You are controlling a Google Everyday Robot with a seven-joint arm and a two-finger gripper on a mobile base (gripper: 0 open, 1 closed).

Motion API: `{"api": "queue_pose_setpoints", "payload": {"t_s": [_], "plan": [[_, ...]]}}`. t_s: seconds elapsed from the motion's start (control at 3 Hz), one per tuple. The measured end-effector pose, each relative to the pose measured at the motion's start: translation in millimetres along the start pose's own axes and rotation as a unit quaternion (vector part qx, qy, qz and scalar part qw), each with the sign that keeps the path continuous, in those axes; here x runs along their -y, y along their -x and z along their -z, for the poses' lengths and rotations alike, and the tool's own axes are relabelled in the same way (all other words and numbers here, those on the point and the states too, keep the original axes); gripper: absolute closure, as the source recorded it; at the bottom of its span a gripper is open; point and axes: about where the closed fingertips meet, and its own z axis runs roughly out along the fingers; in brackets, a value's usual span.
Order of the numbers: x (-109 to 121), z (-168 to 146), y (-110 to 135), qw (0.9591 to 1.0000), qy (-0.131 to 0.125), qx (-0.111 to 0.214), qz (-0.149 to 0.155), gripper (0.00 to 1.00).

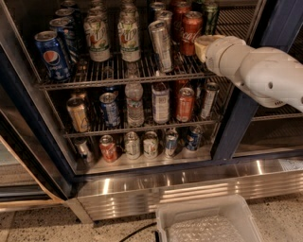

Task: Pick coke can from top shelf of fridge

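On the silvery wire top shelf (113, 72) of the dark-blue-framed fridge (239, 120), the red aluminium coke can (191, 30) with white script stands upright near the right end. My cream-tipped gripper (203, 43) sits just right of it, apparently touching; whether it is parted or clenched, I cannot tell. The can lies to my left, its long axis vertical.

The gripper (202, 46), just right of the red white-scripted aluminium coke can (191, 29), hides mostly behind the bulky white arm casing (255, 71). The rear cans (181, 6) behind that coke can are cropped by the top edge.
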Motion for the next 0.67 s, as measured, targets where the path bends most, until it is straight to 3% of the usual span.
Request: {"api": "queue_pose_setpoints", "payload": {"t_s": [0.33, 0.67], "plan": [[-4.2, 7.3, -3.1, 0.9999, 0.005, -0.004, 0.01, 0.81], [-3.5, 13.0, -1.7, 0.9998, 0.002, -0.003, 0.017, 0.76]]}}
